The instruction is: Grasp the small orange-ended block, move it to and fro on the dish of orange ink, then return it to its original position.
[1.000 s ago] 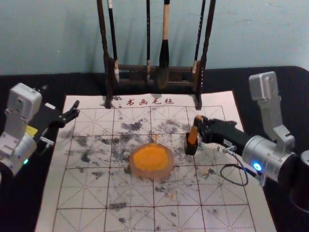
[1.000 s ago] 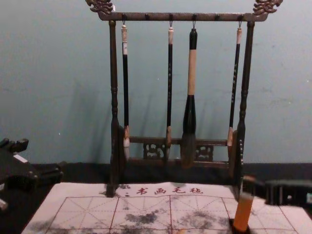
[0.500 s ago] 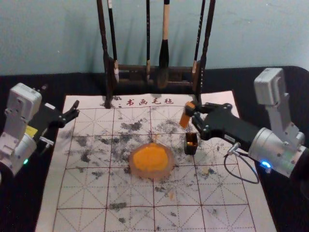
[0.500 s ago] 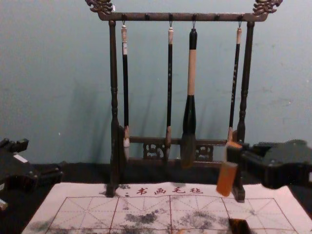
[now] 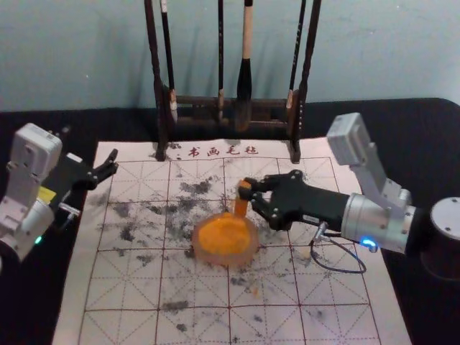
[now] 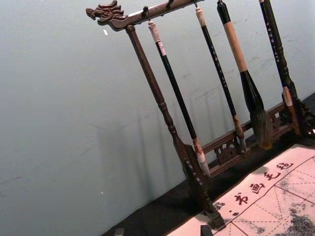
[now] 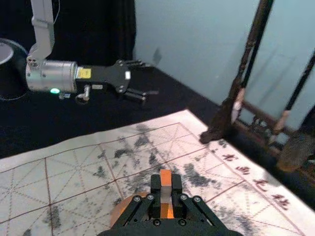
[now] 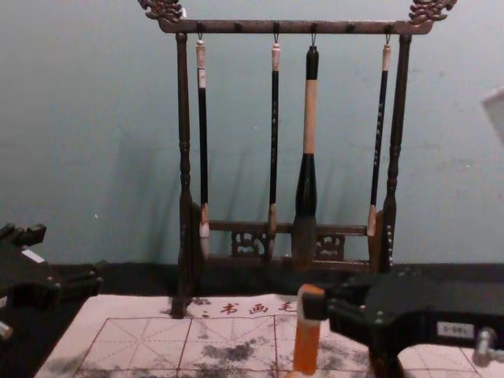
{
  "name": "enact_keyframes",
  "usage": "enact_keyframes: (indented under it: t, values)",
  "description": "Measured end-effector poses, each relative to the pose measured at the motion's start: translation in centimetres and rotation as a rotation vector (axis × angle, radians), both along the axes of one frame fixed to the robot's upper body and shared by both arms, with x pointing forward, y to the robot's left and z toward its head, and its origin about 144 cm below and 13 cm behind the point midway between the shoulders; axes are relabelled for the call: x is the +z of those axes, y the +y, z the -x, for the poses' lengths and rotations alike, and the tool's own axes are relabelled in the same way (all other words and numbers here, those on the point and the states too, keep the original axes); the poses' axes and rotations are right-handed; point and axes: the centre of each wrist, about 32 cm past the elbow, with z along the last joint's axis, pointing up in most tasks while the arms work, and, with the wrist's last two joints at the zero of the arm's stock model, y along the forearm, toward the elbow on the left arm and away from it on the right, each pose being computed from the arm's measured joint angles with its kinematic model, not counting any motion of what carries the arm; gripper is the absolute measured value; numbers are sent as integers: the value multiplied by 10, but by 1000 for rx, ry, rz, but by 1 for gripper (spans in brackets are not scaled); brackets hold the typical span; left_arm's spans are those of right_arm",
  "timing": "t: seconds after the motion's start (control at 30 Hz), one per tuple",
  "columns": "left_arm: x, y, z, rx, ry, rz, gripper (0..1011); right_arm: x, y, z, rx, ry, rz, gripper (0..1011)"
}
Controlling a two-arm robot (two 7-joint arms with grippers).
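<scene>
Between the middle of the white mat (image 5: 75,287) and its far edge, the right pincer (image 5: 250,192) is pinching the small orange-ended block (image 5: 241,207) near its top, pressing on opposite faces. The block is leaning a little from upright, its lower end hanging free at or just over the part of the dish (image 5: 230,261) nearest the mat's far right corner. Whether that end is meeting the orange ink (image 5: 223,237) cannot be told.

The robot is, by the look of it, just beginning the inking, with the to-and-fro and the return still awaiting it. The hold is taking in only the upper part, so drag from the ink could be twisting the block between the fingers; a skewed block would then be hard to set back. Too low a pass could be shoving the dish toward the mat's left edge or catching its rim and tipping it. Too high a pass could be leaving the end dry. Wet ink could be dripping onto the mat on the way back.

Toward the far left corner of the mat, the left pincer (image 5: 113,162) is idling, its fingers spread. Along the far edge, the brush rack (image 5: 198,102) is standing well apart from the block.
</scene>
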Motion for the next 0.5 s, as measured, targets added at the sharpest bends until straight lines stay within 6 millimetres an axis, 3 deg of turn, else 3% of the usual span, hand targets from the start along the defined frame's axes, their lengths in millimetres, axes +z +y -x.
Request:
enact_keyframes:
  t: [0.5]
  values:
    - [0, 0, 0, 0, 0, 0, 1001, -4, 12, -23, 44, 124, 52, 119]
